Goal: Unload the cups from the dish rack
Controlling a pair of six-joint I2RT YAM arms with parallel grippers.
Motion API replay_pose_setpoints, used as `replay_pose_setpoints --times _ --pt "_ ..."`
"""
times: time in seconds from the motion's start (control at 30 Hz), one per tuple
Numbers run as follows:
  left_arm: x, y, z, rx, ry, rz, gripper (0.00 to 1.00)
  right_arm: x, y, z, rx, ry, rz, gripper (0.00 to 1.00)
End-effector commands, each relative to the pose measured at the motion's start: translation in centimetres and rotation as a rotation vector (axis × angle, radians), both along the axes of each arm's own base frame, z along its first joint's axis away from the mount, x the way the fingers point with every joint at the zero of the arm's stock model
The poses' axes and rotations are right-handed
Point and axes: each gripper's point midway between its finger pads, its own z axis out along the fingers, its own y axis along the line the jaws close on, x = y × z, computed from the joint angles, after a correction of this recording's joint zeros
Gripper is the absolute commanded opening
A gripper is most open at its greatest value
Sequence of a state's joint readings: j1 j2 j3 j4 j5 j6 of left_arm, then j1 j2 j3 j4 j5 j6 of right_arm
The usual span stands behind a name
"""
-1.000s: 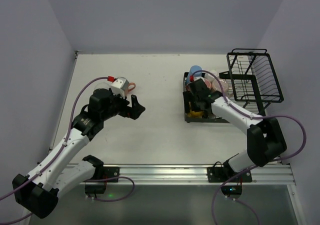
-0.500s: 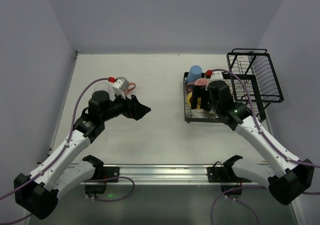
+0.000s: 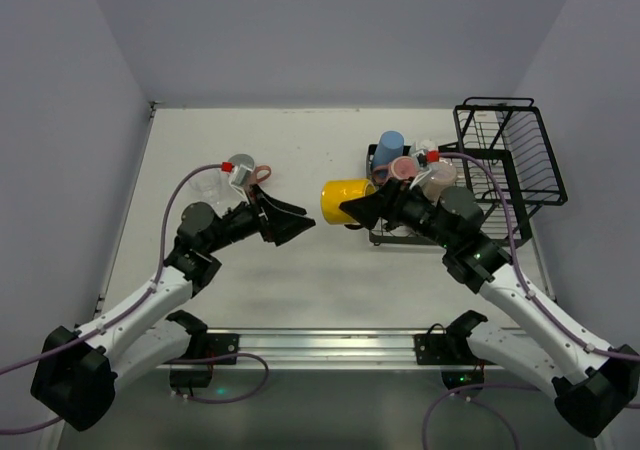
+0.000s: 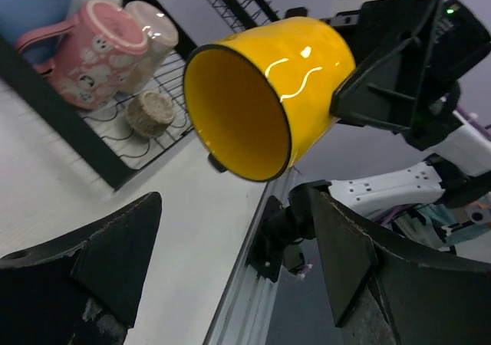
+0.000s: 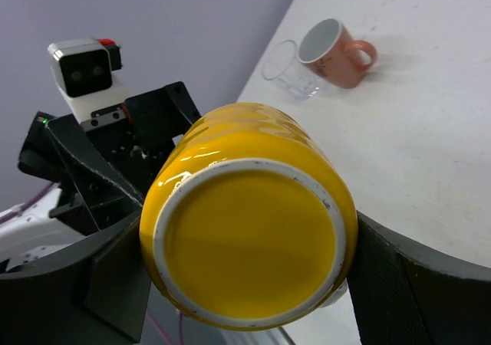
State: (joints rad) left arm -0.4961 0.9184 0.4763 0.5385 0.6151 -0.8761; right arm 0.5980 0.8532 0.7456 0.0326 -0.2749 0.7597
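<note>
My right gripper (image 3: pixel 362 208) is shut on a yellow mug (image 3: pixel 343 201) and holds it on its side in the air, left of the black wire dish rack (image 3: pixel 510 160). The mug's base faces the right wrist camera (image 5: pixel 249 245). Its mouth faces my left gripper (image 3: pixel 300 220), which is open and empty just left of it; the mug (image 4: pixel 265 100) hangs just beyond the tips of those fingers (image 4: pixel 383 268). A blue cup (image 3: pixel 390 147), a pink mug (image 3: pixel 405 168) and a pale tumbler (image 3: pixel 436 178) stand in the rack's flat tray.
A pink mug (image 3: pixel 259 175) and a clear glass (image 3: pixel 205 184) sit on the table at the left, also in the right wrist view (image 5: pixel 334 54). The rack's deep basket stands at the far right. The table's metal front rail (image 3: pixel 330 342) runs along the near edge.
My right gripper has lifted the yellow mug out of the rack and carried it left. My left gripper has reached right toward it and turned to face its mouth.
</note>
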Motion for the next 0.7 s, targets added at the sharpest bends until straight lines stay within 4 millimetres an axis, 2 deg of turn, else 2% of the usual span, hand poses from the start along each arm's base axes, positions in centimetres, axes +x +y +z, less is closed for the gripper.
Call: replay_pose_setpoints --times 0.0,0.17,0.27,0.47,0.63,0.67 --pt "-2.0 -1.0 4.1 -0.134 -0.106 -0.098 0.83 -1.8 1.7 6.0 0.212 -0.101 0.121 0.4" --pt "-2.9 -1.9 4.3 -0.146 -0.122 -0.14 0.81 -2.1 2.4 5.8 0.256 -0.095 0.168 0.4" --pt "-3.4 -2.4 4.6 -0.157 -0.132 -0.162 0.75 -2.0 3.1 5.2 0.258 -0.069 0.192 0.4" --pt "-3.3 -2.8 4.9 -0.173 -0.146 -0.161 0.58 -2.3 4.4 4.1 0.301 0.002 0.269 0.4" --pt "-2.9 -2.8 5.2 -0.183 -0.163 -0.138 0.48 -2.5 5.4 3.5 0.349 0.046 0.32 0.4" --pt "-2.8 -2.9 5.0 -0.182 -0.158 -0.139 0.4 -2.7 5.6 3.3 0.356 0.056 0.333 0.39"
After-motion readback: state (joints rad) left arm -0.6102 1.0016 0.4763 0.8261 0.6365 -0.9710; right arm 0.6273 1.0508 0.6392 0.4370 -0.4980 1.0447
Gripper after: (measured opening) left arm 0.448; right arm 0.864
